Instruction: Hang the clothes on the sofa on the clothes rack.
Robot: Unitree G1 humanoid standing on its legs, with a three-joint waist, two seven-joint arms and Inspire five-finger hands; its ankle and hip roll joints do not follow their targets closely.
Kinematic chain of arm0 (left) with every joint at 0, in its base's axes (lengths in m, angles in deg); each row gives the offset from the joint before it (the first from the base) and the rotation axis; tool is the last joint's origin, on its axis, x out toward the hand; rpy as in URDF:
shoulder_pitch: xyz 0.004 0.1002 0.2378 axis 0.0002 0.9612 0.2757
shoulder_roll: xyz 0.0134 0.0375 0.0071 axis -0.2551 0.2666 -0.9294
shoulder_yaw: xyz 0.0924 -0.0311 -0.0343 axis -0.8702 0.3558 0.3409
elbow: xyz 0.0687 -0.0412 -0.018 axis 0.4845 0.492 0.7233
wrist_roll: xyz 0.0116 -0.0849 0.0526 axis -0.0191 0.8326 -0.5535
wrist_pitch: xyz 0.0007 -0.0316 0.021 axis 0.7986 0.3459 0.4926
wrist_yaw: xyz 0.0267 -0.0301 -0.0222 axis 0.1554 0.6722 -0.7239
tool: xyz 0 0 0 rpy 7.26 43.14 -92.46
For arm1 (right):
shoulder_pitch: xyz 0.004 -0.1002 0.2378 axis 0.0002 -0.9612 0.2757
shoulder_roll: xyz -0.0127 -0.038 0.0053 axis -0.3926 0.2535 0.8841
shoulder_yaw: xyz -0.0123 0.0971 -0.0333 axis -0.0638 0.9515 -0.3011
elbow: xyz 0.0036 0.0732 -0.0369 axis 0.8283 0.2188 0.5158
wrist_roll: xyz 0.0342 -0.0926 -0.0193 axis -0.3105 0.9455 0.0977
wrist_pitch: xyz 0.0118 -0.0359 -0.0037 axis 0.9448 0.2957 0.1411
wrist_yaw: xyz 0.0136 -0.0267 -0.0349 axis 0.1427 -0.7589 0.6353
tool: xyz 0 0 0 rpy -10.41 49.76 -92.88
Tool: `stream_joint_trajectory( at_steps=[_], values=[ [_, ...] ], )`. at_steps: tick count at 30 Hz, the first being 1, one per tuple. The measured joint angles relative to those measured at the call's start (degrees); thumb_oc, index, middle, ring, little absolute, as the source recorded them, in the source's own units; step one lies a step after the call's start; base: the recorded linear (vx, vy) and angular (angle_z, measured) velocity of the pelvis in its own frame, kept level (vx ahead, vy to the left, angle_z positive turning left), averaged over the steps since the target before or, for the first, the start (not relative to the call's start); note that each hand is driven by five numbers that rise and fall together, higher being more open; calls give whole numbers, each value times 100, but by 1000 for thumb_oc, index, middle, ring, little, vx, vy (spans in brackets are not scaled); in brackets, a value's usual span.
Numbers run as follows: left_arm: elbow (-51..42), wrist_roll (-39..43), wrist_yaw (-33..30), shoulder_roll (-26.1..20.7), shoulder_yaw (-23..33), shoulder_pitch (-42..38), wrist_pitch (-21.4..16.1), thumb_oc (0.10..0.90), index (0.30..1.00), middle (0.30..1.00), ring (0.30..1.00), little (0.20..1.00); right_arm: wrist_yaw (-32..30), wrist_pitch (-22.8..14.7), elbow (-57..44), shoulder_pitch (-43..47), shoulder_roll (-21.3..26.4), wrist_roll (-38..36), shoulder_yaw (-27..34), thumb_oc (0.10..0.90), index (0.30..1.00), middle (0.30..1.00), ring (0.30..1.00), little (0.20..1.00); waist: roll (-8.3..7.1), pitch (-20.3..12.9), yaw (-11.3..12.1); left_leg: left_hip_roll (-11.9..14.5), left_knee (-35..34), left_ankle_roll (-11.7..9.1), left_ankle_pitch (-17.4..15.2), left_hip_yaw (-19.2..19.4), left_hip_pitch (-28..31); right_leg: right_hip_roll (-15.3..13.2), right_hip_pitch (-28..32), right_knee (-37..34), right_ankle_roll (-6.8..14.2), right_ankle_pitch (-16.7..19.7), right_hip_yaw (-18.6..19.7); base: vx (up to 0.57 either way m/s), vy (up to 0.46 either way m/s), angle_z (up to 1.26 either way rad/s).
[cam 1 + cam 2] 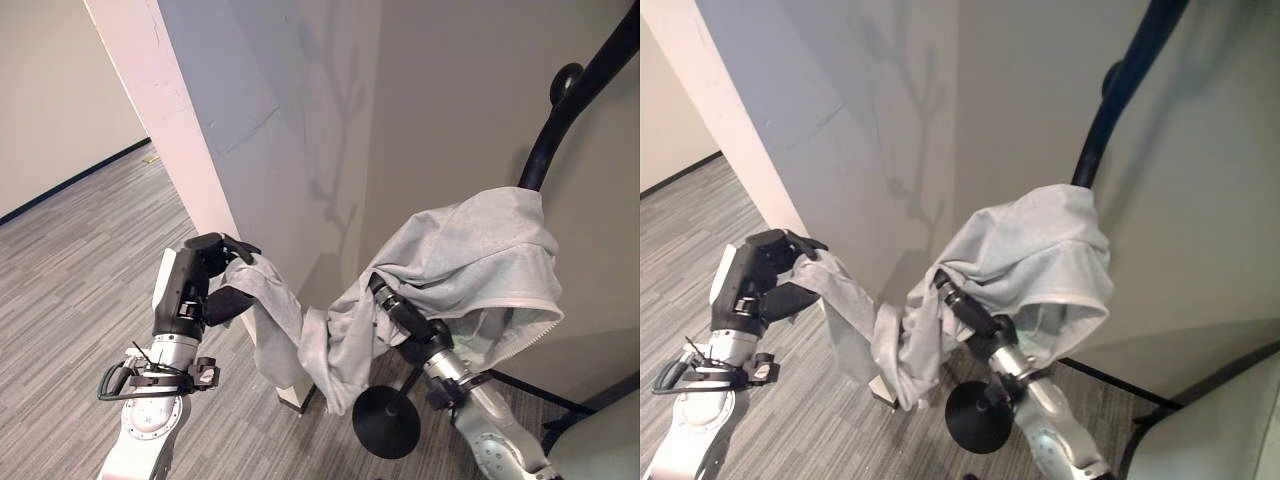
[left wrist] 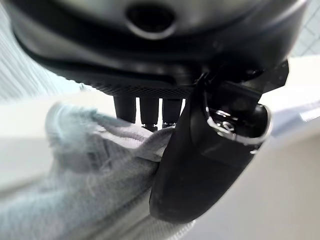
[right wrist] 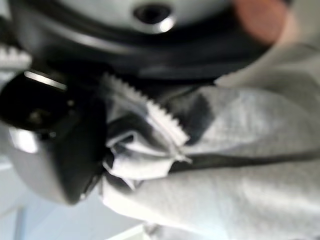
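Note:
A light grey zip-up garment [image 1: 470, 250] hangs between my two hands, in front of the black clothes rack pole [image 1: 578, 90]. Its bulk drapes over my right hand [image 1: 408, 322], which is raised just below and left of the pole. In the right wrist view the zip edge [image 3: 150, 109] and bunched cloth [image 3: 240, 150] sit gripped beside the thumb. My left hand [image 1: 198, 280] is up at the left, shut on one sleeve [image 1: 262, 290]. The left wrist view shows its thumb [image 2: 210, 165] pressing the grey cloth [image 2: 90, 170] against the fingers.
A white wall corner [image 1: 215, 150] stands right behind the sleeve. The rack's round black base [image 1: 385, 422] rests on the grey carpet floor [image 1: 70, 270] below the garment. A pale cushion edge [image 1: 605, 440] shows at the lower right.

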Motion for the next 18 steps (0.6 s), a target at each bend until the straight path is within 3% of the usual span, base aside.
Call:
stream_joint_trajectory(
  at_steps=[3, 5, 9, 13, 18],
  values=[
    [138, -262, -426, 64, 519, -58, -33, 400, 300, 300, 300, 300, -158, -116, -412, 322, 373, 629, 548, 400, 300, 300, 300, 300, -71, 37, -9, 6, 1, -2, 1, 6, 2, 6, -3, 2, -4, 4, 8, 0, 0, 0],
    [135, -461, -731, 61, 763, -130, -56, 400, 300, 300, 300, 300, -390, -344, -549, 755, 311, 887, 745, 400, 300, 300, 300, 300, -153, 44, -10, 11, 1, -4, 3, 11, 1, 19, -8, 3, -8, 7, 17, 0, 0, 0],
    [135, -945, -999, -31, 849, -322, -123, 400, 300, 300, 300, 300, -744, -488, -529, 1646, 426, 1128, 666, 400, 300, 300, 300, 300, -255, 40, 23, 9, 2, -5, 2, 11, -8, 18, -12, 4, -35, 27, 15, -4, 8, 0],
    [89, -951, -1069, -38, 871, -641, -221, 400, 300, 300, 300, 300, -817, -482, -523, 1786, 448, 1292, 441, 400, 300, 300, 300, 300, -337, 90, 110, 12, 2, -6, 2, 14, -10, 21, -17, 5, -59, 46, 15, 0, 0, 0],
    [76, -1125, -1130, -93, 862, -845, -227, 400, 300, 300, 300, 300, -955, -481, -523, 1859, 449, 1199, 421, 400, 300, 300, 300, 300, -561, 227, 156, 10, 2, -6, 1, 8, -17, 25, -20, 5, -59, 46, 11, 0, 0, 0]
  ],
)
